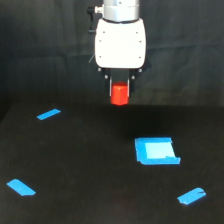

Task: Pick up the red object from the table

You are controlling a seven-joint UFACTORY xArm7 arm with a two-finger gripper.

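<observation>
The red object [119, 95] is a small red-orange short cylinder held up in the air, well above the black table [90, 165]. My gripper [119, 92] hangs straight down from the white arm housing [120, 42] at the top centre and is shut on the red object, a thin dark finger [110, 88] at each side of it. The lower part of the block pokes out below the fingers. No part of it touches the table.
A blue square patch [155, 151] lies on the table below and to the exterior view's right of the gripper. Blue tape strips lie at the left [48, 114], the lower left [21, 187] and the lower right [191, 196]. A dark curtain hangs behind.
</observation>
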